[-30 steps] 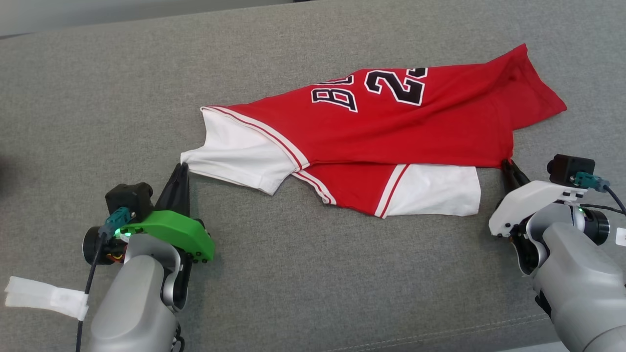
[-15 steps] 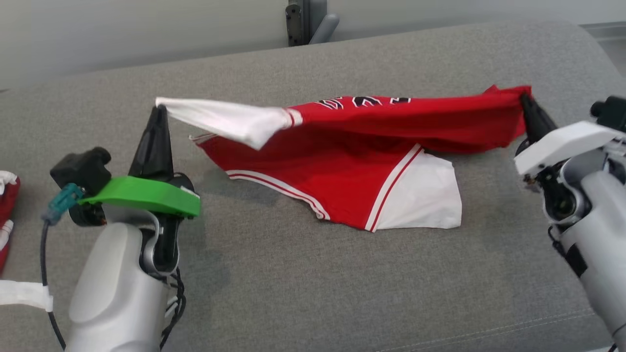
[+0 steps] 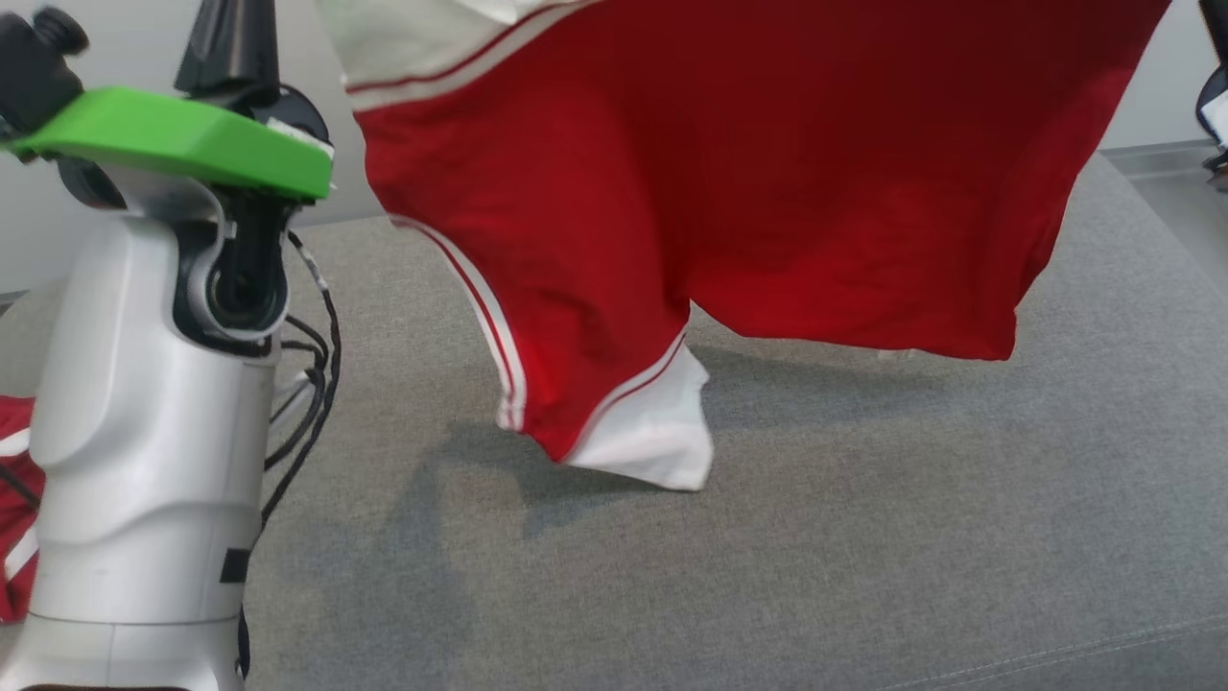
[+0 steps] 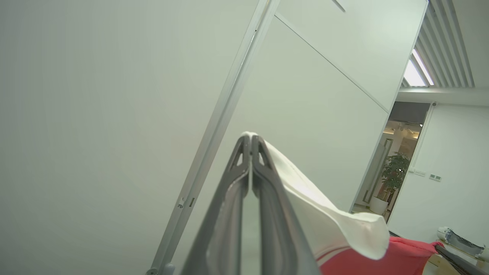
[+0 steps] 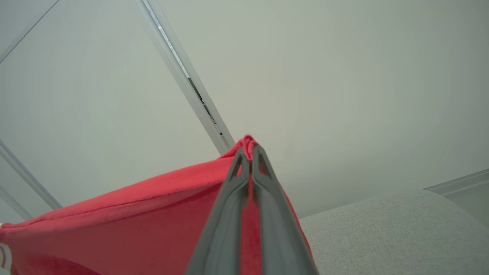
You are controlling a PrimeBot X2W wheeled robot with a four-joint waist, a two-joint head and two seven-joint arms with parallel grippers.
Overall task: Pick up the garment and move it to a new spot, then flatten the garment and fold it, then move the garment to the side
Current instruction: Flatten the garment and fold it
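Garment [image 3: 767, 173], red and white, is hung above the grey cushion [image 3: 863, 557], its white corner clamped in the left gripper [image 4: 251, 142], its red corner in the right gripper [image 5: 248, 149]. Corners should be kept level and taut when lowered.

Behind the left pincer [image 4: 251, 142] stands a pale wall [image 4: 95, 95]. A metal strip [image 4: 219, 114] runs slantwise up it, just left of the fingertips. Far to this pincer's right in the left wrist view, a doorway [image 4: 397, 145] opens on a lit room with a potted plant [image 4: 393, 175]. Switch plates [image 4: 420, 173] sit on the wall beside the doorway, and a ceiling light [image 4: 418, 72] shows above. Beyond the right pincer [image 5: 248, 149] is a like wall with another strip [image 5: 183, 76]. A grey sofa [image 3: 863, 537] lies below both pincers. A red-and-white cloth [image 3: 11, 480] lies low to the left of the left pincer, cut off by the head view's edge.
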